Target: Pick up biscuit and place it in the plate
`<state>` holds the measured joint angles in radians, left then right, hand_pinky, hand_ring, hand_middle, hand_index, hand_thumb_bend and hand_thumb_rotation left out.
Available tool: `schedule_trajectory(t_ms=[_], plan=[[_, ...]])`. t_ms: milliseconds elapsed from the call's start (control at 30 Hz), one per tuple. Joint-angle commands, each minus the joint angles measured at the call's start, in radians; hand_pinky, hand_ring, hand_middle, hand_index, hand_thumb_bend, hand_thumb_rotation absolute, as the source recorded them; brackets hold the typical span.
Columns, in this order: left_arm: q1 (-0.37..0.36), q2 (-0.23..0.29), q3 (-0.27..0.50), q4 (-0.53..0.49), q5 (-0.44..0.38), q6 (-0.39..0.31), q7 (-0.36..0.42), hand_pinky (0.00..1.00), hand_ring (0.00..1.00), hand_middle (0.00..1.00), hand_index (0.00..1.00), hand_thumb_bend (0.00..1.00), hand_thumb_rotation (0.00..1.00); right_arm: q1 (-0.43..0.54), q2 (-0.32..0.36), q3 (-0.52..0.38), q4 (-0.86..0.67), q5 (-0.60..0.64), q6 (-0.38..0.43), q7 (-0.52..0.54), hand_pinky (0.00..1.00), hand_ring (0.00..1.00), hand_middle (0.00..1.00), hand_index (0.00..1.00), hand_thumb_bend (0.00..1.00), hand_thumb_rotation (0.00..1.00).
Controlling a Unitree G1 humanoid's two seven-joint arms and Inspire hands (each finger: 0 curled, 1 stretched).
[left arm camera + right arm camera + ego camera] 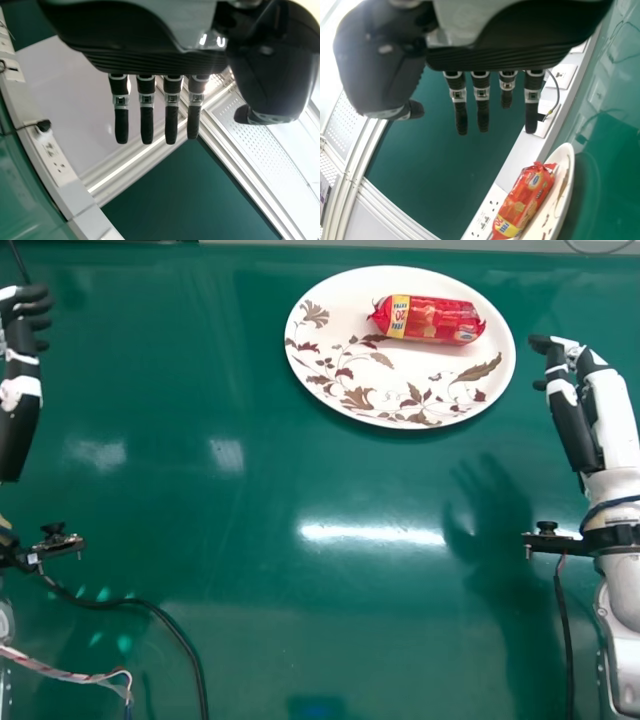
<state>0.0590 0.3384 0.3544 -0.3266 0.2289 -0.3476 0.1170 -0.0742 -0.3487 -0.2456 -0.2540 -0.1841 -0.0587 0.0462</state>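
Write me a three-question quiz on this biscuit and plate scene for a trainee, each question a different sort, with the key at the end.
1. True or false: the biscuit packet rests on the plate.

2. Where is the right hand?
A) Gripping the packet
B) Off to the plate's right, holding nothing
C) Underneath the plate

3. Fill in the missing word: the packet's wrapper is mostly ____ in colour.

Key: 1. True; 2. B; 3. red

there is room to pass low over the green table [240, 510] between two obstacles, the plate [435, 358] and black cable [172, 624]
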Motion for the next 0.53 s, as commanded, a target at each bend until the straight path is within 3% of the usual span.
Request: schedule_trajectory(t_ms=[0,200,333,500], plan=[[0.055,-0.041,0.026,-0.034,0.024,-0.007,0.037,0.69,0.77,0.77,0.79,0.44,0.50,-0.012,-0.013,-0.015,0.023,0.015,-0.022,-0.005,0.74,0.82,0.86,0.81,0.53,0.30],[0.102,-0.088,0.021,-0.018,0.033,-0.049,0.062,0.60,0.74,0.76,0.80,0.41,0.45,-0.056,-0.024,-0.017,0.091,0.010,-0.065,-0.020,0.70,0.80,0.85,0.79,0.53,0.26],[0.104,-0.110,-0.007,0.004,0.062,-0.054,0.069,0.62,0.76,0.78,0.80,0.50,0.51,-0.090,-0.020,0.004,0.124,-0.015,-0.081,-0.040,0.67,0.78,0.83,0.78,0.53,0.20],[0.079,-0.115,-0.036,0.040,0.058,-0.060,0.056,0.63,0.78,0.81,0.82,0.53,0.59,-0.115,0.013,0.037,0.128,-0.037,-0.101,-0.080,0.61,0.73,0.78,0.75,0.52,0.17]])
